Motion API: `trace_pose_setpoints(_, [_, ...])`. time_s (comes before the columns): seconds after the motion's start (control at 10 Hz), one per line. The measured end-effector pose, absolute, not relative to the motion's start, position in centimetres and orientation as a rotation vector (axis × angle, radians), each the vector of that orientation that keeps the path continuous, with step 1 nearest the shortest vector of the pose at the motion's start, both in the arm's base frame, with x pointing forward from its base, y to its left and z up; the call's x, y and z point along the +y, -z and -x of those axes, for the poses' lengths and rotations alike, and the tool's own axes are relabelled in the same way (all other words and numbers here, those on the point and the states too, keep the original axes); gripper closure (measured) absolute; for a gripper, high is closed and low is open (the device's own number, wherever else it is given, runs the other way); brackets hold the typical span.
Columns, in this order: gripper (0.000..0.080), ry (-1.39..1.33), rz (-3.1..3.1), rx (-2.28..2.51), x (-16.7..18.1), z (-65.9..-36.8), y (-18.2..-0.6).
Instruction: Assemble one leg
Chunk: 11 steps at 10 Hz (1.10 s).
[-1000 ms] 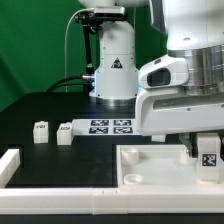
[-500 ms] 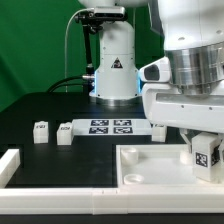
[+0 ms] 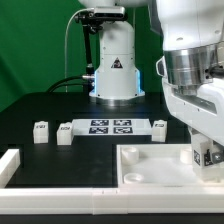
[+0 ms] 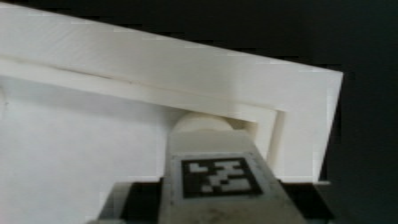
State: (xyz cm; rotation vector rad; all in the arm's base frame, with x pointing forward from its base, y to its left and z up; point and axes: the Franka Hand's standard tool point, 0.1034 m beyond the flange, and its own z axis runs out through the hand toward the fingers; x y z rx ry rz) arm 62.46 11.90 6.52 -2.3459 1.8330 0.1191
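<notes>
The work surface was a black table [image 3: 40, 105] in front of a green backdrop [image 3: 35, 40]. A large white panel [image 3: 150, 165] with a raised rim lay at the near side. Beyond the panel's far edge, the marker board [image 3: 110, 126] lay flat on the table. The robot's white base [image 3: 115, 60] rose behind the board, with a black cable [image 3: 68, 50] curving beside it. Two loose legs [image 3: 42, 131] [image 3: 64, 132] stood beyond the panel toward the exterior view's left. A third [image 3: 160, 128] stood just past the panel's far edge, beside the board. A white rail [image 3: 10, 163] lay off the panel's corner on the exterior view's left.

The arm [image 3: 195, 70] came down steeply from above, over the panel's side on the exterior view's right. Its wrist was bulky and pointed downward. The gripper [image 3: 207, 158] hung low at the panel's near corner on that side. Its jaws were drawn narrow and clamped on the leg [image 3: 208, 153], whose tag faced the camera.

In the wrist view the leg [image 4: 217, 172] filled the foreground, tag up. Its tip lay against the inside corner of the panel's rim [image 4: 267, 100], where a rounded shape showed just ahead of it. Whether the leg was seated in the panel or only touched it could not be told.
</notes>
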Motion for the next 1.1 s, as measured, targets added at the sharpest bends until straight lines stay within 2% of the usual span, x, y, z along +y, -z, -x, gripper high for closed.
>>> trace_pose_setpoints(0.1, [0.0509, -0.114, 2.384, 1.780, 11.91, -62.46, -6.52])
trace_pose_setpoints(0.2, [0.0335, -0.114, 2.386, 1.778, 11.95, -62.45, -6.52])
trace_pose_setpoints(0.3, [0.0216, -0.111, 2.417, 1.736, 12.10, -62.33, -6.44])
trace_pose_setpoints(0.4, [0.0216, -0.090, 2.544, 1.543, 12.15, -62.35, -6.47])
trace_pose_setpoints(0.5, [0.0164, -0.073, 2.633, 1.378, 12.17, -62.39, -6.51])
trace_pose_setpoints(0.6, [0.0154, -0.056, 2.725, 1.179, 12.10, -62.42, -6.52])
trace_pose_setpoints(1.1, [0.0150, 0.094, 3.044, 0.140, 12.52, -62.86, -6.62])
